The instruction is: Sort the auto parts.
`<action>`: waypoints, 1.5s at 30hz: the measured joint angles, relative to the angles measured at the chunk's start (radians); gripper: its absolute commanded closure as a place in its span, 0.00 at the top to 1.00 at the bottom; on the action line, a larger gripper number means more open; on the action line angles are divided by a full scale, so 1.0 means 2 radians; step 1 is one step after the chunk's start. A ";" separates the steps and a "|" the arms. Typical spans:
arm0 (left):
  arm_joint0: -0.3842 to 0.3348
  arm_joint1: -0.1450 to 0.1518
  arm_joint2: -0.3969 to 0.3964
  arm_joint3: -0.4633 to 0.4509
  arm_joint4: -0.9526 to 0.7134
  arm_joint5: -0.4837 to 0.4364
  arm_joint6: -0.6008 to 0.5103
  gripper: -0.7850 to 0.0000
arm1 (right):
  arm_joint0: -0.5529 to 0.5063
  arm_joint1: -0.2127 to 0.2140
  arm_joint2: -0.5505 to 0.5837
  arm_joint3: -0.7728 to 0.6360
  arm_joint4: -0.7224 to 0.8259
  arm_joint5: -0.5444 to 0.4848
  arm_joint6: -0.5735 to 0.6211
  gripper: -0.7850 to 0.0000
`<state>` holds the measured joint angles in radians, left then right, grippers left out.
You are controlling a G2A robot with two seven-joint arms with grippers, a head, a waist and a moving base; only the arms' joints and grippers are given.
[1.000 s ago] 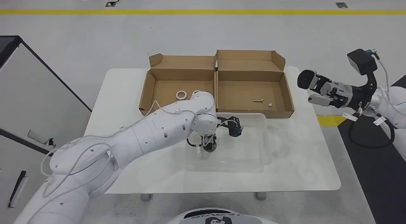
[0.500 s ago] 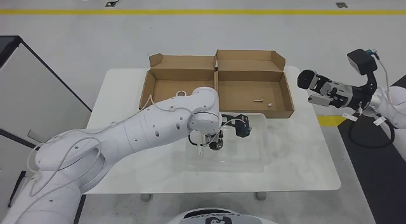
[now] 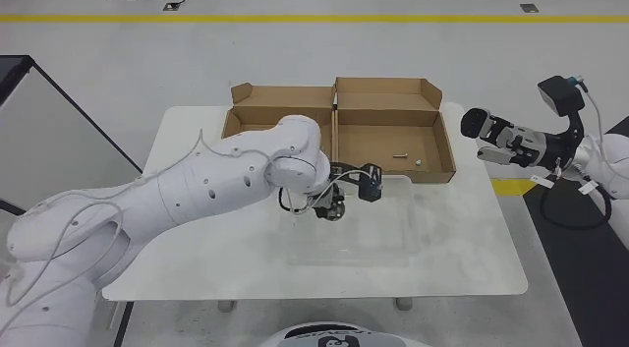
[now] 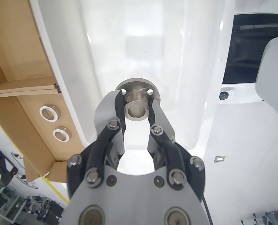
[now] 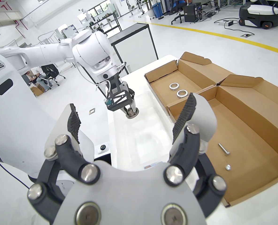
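My left gripper (image 4: 136, 105) is shut on a metal flanged bushing (image 4: 136, 99), holding it above the clear plastic tray (image 3: 393, 234). From the right wrist view the same left gripper (image 5: 129, 111) hangs over the tray (image 5: 143, 139) with the bushing (image 5: 130, 113) in its fingers. In the top view the left gripper (image 3: 334, 209) sits at the tray's left part, close to the boxes. Two metal rings (image 4: 50, 113) (image 4: 62, 134) lie in the left cardboard box (image 3: 257, 143). A bolt (image 5: 224, 149) and a small nut (image 5: 227, 167) lie in the right box (image 3: 393, 145). My right gripper (image 5: 132, 120) is open, off the table's right edge.
The two open cardboard boxes stand side by side at the back of the white table (image 3: 197, 209). The tray takes up the table's front middle. A dark-framed cabinet (image 3: 39, 141) stands left of the table.
The left arm has swung back and toward the boxes, lifting the bushing higher above the tray. The right arm has stayed still.
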<state>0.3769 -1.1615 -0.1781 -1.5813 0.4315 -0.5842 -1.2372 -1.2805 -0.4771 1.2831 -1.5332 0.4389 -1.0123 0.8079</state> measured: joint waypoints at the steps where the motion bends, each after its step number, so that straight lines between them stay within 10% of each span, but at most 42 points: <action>1: -0.002 0.006 -0.002 0.003 0.000 -0.009 0.009 0.00 | 0.000 0.000 0.000 0.000 0.000 0.000 0.000 1.00; 19: -0.026 0.106 -0.061 -0.025 -0.054 -0.138 0.139 0.00 | 0.000 0.000 0.000 0.000 0.000 0.000 0.000 1.00; 25: 0.014 0.130 -0.111 0.009 -0.072 -0.213 0.237 0.00 | 0.000 0.000 0.000 0.000 0.000 0.000 0.000 1.00; 45: 0.136 0.198 -0.206 -0.055 0.034 -0.214 0.649 0.00 | 0.000 0.000 0.000 0.000 0.000 0.000 0.000 1.00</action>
<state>0.6495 -0.7647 -0.5895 -1.6921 0.4992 -1.0123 0.0601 -1.2805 -0.4771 1.2831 -1.5332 0.4389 -1.0123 0.8079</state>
